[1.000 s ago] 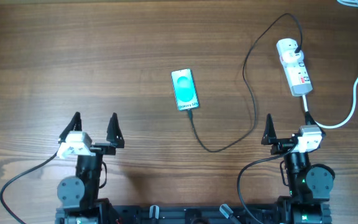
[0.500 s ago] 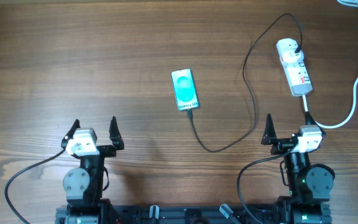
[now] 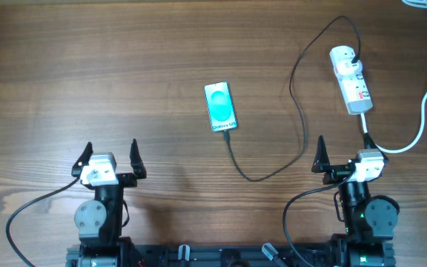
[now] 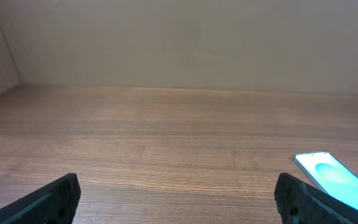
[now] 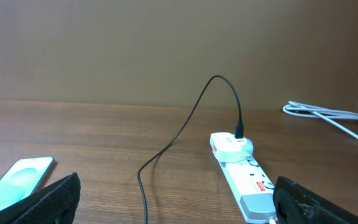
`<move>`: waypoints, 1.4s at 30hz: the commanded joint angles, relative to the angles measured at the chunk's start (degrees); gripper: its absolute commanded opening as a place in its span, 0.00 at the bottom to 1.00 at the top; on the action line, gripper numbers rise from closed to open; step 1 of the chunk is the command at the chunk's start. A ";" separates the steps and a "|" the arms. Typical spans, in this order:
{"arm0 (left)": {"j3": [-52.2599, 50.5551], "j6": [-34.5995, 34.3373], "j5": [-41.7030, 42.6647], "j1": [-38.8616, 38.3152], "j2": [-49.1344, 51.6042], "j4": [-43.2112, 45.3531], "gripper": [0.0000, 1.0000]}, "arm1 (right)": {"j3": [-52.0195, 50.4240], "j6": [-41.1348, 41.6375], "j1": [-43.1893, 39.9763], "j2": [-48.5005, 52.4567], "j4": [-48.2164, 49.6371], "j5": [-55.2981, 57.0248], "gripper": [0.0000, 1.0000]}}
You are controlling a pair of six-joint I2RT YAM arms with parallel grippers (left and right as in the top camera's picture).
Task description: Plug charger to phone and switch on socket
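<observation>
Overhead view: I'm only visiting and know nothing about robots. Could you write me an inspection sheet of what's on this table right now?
Surface: wooden table, brown grain.
Job's things: phone lies flat mid-table with its screen lit turquoise. The socket lies at the far right; its switch position is too small to tell.
Clutter: nothing seen.
End effectors: left end effector and right end effector are both open, holding nothing, at the near edge.
Cables: charger runs from the socket's far end, loops down and reaches the phone's near edge; whether it is seated is unclear. A white cord leaves the socket's near end and exits top right.
Surroundings: plain wall behind the table.
</observation>
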 commanded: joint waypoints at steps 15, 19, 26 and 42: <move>-0.15 1.36 -1.38 0.42 -0.57 -0.26 1.00 | -0.09 0.46 0.24 -0.46 0.11 0.74 1.00; -0.15 1.36 -1.36 0.42 -0.57 -0.04 1.00 | -0.09 0.44 0.24 -0.46 0.11 0.74 1.00; -0.15 1.36 -1.38 0.42 -0.57 0.04 1.00 | -0.09 0.44 0.24 -0.46 0.11 0.74 1.00; -0.15 1.36 -1.38 0.42 -0.46 0.07 1.00 | -0.09 0.46 0.46 -0.48 0.11 0.74 1.00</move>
